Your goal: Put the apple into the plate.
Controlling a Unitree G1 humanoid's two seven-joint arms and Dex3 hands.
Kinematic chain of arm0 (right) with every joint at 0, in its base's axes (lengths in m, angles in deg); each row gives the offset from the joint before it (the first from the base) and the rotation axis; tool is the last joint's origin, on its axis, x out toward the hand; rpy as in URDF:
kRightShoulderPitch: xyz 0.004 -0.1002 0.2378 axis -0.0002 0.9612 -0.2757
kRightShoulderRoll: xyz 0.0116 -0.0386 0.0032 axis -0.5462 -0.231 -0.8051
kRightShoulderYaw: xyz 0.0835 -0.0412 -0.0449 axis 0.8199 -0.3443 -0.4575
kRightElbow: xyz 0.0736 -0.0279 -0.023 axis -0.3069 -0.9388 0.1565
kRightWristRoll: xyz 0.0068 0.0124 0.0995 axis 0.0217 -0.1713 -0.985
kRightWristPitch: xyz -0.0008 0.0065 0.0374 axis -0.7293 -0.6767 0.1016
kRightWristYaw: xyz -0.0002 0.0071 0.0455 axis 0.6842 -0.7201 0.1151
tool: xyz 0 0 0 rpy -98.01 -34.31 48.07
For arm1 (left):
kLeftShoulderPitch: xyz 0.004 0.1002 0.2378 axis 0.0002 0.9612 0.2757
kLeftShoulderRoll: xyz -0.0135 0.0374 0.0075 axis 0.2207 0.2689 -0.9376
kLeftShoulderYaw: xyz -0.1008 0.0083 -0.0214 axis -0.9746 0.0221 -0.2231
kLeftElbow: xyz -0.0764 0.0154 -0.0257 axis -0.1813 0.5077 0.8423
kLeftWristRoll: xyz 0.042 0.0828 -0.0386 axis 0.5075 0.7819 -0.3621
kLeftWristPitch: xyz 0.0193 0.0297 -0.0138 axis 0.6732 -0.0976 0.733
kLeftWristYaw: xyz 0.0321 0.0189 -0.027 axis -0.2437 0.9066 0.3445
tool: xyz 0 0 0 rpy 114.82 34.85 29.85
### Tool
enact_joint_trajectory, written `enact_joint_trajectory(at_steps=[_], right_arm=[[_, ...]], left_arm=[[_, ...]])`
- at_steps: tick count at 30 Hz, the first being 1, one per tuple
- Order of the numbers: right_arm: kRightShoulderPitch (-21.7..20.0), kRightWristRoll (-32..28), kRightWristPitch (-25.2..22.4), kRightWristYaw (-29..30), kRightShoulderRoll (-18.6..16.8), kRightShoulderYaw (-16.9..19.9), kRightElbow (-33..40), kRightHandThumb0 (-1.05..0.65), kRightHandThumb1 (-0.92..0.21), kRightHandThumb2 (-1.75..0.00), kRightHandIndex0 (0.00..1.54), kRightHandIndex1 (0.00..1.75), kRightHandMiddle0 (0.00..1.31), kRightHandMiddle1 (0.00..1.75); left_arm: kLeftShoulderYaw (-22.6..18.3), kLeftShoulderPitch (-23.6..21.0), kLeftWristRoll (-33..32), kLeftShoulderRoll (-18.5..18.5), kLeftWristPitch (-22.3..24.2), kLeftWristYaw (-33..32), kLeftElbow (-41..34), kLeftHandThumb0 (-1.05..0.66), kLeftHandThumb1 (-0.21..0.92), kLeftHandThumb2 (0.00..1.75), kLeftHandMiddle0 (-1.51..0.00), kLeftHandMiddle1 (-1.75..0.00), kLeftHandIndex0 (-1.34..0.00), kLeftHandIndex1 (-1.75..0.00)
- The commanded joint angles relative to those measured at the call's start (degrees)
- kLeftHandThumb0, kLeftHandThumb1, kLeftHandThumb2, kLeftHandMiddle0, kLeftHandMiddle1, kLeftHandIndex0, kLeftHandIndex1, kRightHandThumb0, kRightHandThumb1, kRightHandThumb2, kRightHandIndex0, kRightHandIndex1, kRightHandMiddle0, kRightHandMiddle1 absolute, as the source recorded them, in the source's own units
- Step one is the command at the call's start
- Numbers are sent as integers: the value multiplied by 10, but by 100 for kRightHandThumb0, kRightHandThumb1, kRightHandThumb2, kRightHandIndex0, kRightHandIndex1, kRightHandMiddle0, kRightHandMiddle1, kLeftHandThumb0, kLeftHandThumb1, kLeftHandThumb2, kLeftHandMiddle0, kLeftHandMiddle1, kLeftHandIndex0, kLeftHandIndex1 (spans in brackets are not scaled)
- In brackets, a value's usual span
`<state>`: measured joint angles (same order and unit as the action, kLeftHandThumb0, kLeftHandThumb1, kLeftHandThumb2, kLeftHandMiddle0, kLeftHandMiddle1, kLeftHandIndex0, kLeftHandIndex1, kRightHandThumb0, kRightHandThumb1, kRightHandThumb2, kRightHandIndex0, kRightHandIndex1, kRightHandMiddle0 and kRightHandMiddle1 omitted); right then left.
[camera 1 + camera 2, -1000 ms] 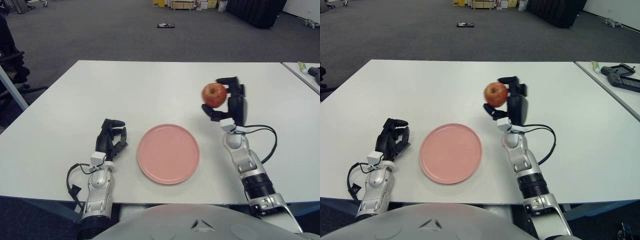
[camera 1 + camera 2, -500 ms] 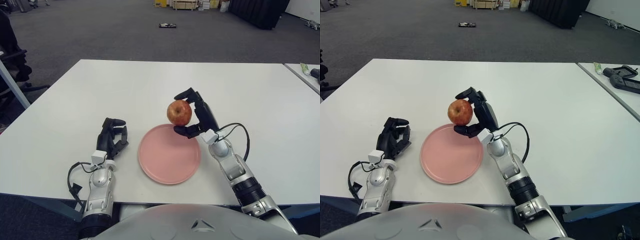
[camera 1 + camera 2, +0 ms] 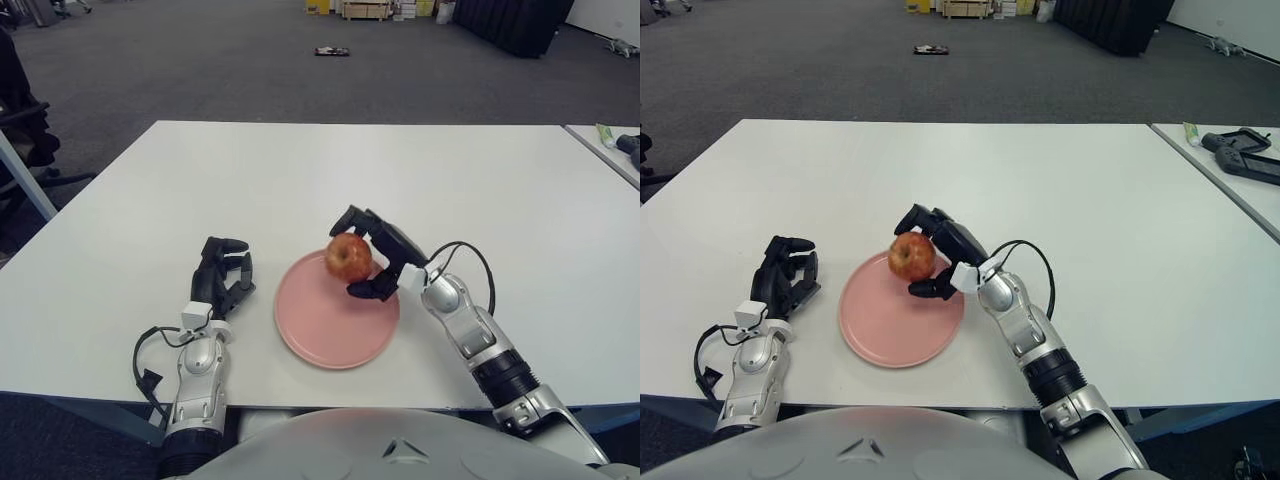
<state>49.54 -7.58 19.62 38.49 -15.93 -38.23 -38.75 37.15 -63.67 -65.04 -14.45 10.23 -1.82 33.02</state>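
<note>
Over the far right part of the plate [image 3: 337, 318], the right hand [image 3: 378, 258] grips the apple [image 3: 348, 258], fingers curled over its top and far side and the thumb under its near right side. You cannot confirm from either eye view whether the apple touches the plate; it appears to sit just above the surface, close to the far rim.

Key relation for the next move: the apple lies directly below and to the left of the right palm, and the plate lies directly beneath the apple. The remaining travel is therefore judged to be straight down, with no sideways correction needed. An apple has no useful long axis; the orientation of the fruit does not matter for release.

Note that the apple is nearer the rim than the centre. If you release here, it may roll toward the edge. Consider easing the hand slightly toward yourself and to the left before opening the fingers.

The left hand [image 3: 221, 280] shows to the left of the plate, well apart from the apple, fingers curled and holding nothing. It has no part in this step.

The table [image 3: 300, 180] around the plate offers no obstruction to the right arm.

Progress: judged near completion; only lowering and release remain.
</note>
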Motion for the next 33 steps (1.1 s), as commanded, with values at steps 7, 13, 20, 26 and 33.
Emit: enact_joint_trajectory(at_steps=[7, 13, 20, 26, 33], right_arm=[[-12, 30, -69, -61, 16, -21, 32, -51, -21, -145, 125, 175, 69, 175], [-15, 71, -89, -70, 28, -34, 43, -51, -21, -144, 119, 175, 69, 175], [-12, 87, -102, -85, 43, -39, 56, -45, -40, -119, 78, 175, 53, 175], [-16, 102, -81, -91, 63, -45, 62, -66, -42, -97, 13, 96, 12, 126], [-16, 115, -31, -70, 81, -41, 75, -87, -48, -77, 1, 10, 1, 35]], left_arm=[[2, 14, 2, -2, 27, -4, 24, -38, 72, 80, -57, -175, -31, -175], [1, 13, 3, -1, 23, -3, 27, -37, 74, 78, -56, -175, -30, -175], [0, 10, 4, 0, 21, -5, 31, -37, 75, 76, -55, -175, -29, -175], [-1, 8, 0, 0, 15, -3, 37, -37, 75, 77, -55, -175, -30, -175], [-1, 7, 2, 1, 20, -6, 37, -37, 75, 76, -56, -175, -30, -175]])
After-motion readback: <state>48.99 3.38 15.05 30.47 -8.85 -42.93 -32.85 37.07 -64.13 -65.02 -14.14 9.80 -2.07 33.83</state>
